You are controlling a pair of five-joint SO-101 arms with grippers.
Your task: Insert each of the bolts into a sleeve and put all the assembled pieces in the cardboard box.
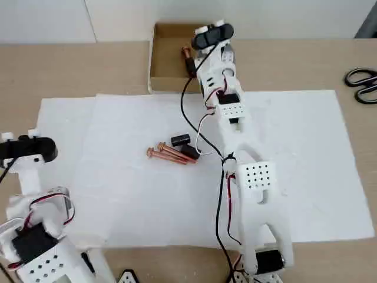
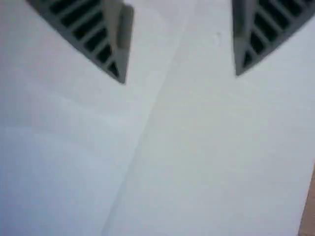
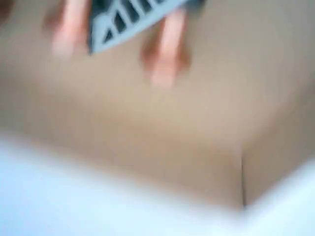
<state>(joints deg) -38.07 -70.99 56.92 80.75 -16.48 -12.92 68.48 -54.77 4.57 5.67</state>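
Bolts (image 1: 171,154), at least two, lay loose mid-sheet on the white paper (image 1: 118,200) over the worktop (image 1: 70,65). They were side by side, long axes running across the sheet at a slight slant, heads toward the left arm's side. Two black sleeves (image 1: 181,140) sat just beside their shank ends; I could not tell whether they touched.

Right jaws (image 1: 191,60) hung over the cardboard box (image 1: 168,56) at the far edge. The right wrist view showed two copper shafts (image 3: 165,49) against the box floor, close by one finger (image 3: 133,17). It was too blurred for me to tell whether the jaws were clamped on one or released.

Left jaws (image 2: 179,76) were spread wide over bare paper at the sheet's left edge, holding nothing and well apart from the bolts.

Judgement: the right jaws were the nearer. From the box, the loose bolts lay back toward that arm's base, just beside its forearm. A grasp would want the jaws set across the shank.
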